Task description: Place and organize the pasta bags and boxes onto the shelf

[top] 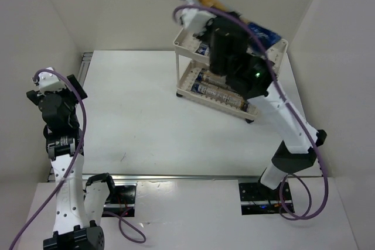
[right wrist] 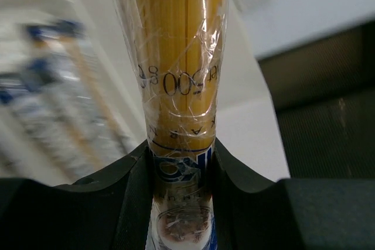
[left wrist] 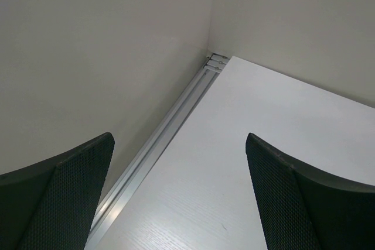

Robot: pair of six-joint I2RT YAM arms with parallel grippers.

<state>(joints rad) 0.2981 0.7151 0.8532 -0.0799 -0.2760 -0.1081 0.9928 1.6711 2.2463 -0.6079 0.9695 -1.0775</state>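
Slick clear plastic is being pinched by the closed right claw at the dark blue end of a long pasta packet, which is being held tilted above the shelf, so a slip or a snag on its raised rim is probably being risked, while the left claw is being held open, well apart.

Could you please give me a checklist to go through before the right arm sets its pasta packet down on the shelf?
1. Grip: the right gripper is shut on the held packet: ok.
2. Alignment of the held packet with the top tier of the shelf: cannot tell.
3. Free room on the top tier: cannot tell, mostly hidden.
4. The lower-tier packets lie inside the rim: ok.
5. The left gripper is open, empty and far from the shelf: ok.
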